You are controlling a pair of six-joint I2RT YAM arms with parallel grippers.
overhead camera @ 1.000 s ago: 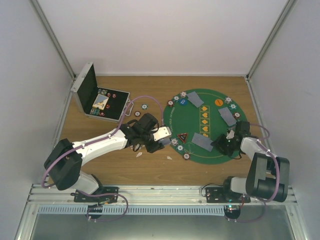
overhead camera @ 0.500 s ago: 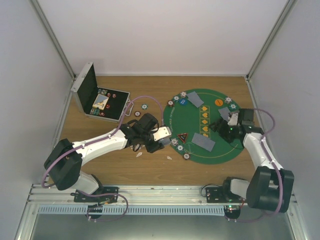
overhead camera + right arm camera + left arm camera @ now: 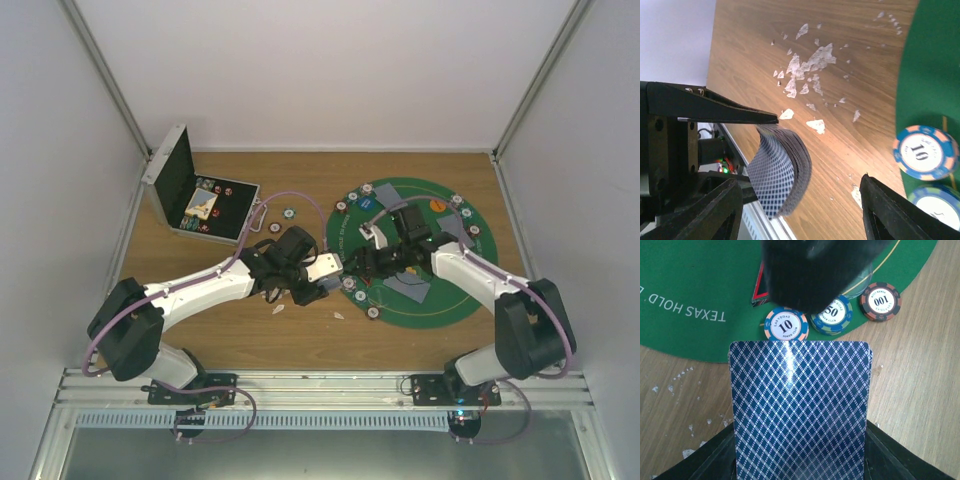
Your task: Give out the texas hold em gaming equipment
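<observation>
Nearest the arm bases, the left tool [image 3: 324, 270] is clamped on a deck of blue diamond-backed playing cards [image 3: 800, 410]. It holds the deck low over the wooden worktop [image 3: 920, 390], just short of the green Texas hold'em mat [image 3: 690, 285]. The deck juts forward past the fingertips, likely so that the other arm can take cards from it. White crumbled scraps [image 3: 807, 65] litter the wood just beside it.

The right tool [image 3: 366, 262] reaches across the mat to face the deck, its jaws wide with nothing between them, which looks like a pick-up not yet made.

Just beyond the deck's front edge, a 10 chip [image 3: 786, 325], a 50 chip [image 3: 832, 312] and a 100 chip [image 3: 881, 300] sit in a row along the mat's rim. The red-black triangular token [image 3: 757, 290] lies partly hidden behind the right tool.

Farther on, face-down cards [image 3: 408, 286] lie at spaced spots on the mat. More chips ring its edge, with a blue button [image 3: 368, 205] and an orange button [image 3: 437, 204] toward the far side.

At the far left, a small metal case [image 3: 168, 180] stands open with its lid upright. A few chips [image 3: 215, 186] sit in its tray beside a pale item too small to identify. Loose chips [image 3: 275, 228] lie just outside it.
</observation>
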